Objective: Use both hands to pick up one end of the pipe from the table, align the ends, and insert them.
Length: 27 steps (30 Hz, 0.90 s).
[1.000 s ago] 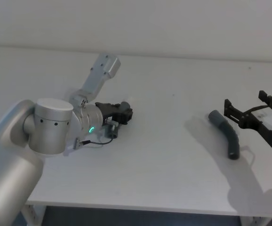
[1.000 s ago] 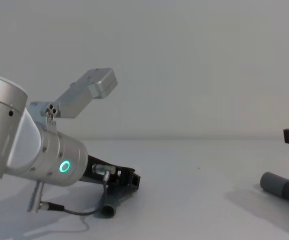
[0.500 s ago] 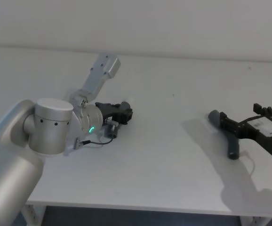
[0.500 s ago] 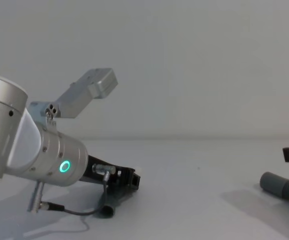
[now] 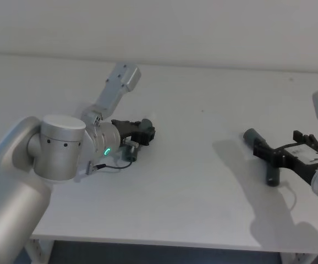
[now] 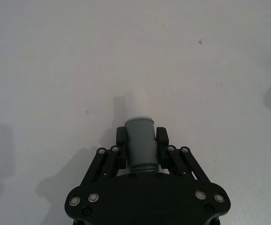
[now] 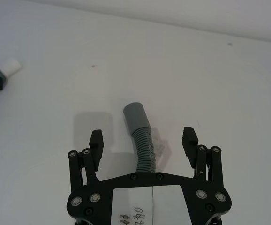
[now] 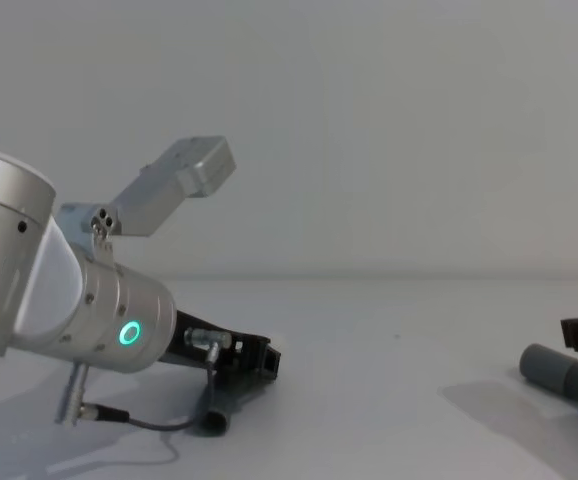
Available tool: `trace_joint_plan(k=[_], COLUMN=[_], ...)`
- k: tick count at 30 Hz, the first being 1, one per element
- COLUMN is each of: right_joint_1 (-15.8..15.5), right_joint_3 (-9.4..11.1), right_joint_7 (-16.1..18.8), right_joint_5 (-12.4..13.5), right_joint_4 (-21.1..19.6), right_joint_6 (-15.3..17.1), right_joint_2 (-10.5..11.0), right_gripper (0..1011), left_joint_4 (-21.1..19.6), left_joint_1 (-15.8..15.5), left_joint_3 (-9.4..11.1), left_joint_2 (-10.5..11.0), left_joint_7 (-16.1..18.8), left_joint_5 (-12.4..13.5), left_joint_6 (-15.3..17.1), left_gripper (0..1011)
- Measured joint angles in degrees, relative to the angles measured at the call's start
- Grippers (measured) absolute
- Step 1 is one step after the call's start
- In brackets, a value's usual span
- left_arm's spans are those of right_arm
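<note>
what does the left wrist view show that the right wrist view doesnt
The left wrist view adds the left hand up close, shut on the straight pipe piece, whose white tip points away from the hand. The right wrist view adds the right hand, open, with a finger on either side of the curved ribbed hose and a gap to each. Both share the white table and the white tip, which is small and far off in the right wrist view.

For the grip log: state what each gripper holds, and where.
Left gripper holds the straight pipe piece by its grey cuff, behind the white tip. Right gripper holds nothing: jaws open over the curved hose.
</note>
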Motion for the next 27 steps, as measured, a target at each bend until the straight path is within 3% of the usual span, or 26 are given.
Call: trace_joint_plan(k=[27], right_joint_1=[1.59], right_joint_3=[-2.02], right_joint_7=[-1.1], right_joint_5=[-2.96], right_joint_4=[4.1], right_joint_6=[3.11], right_joint_2=[-1.36], right_gripper=[1004], left_joint_4=[0.0], left_joint_1=[0.0], left_joint_3=[0.0], left_joint_2=[0.0], left_joint_7=[0.0], left_joint_5=[0.0], left_joint_6=[-0.02], left_gripper=[368])
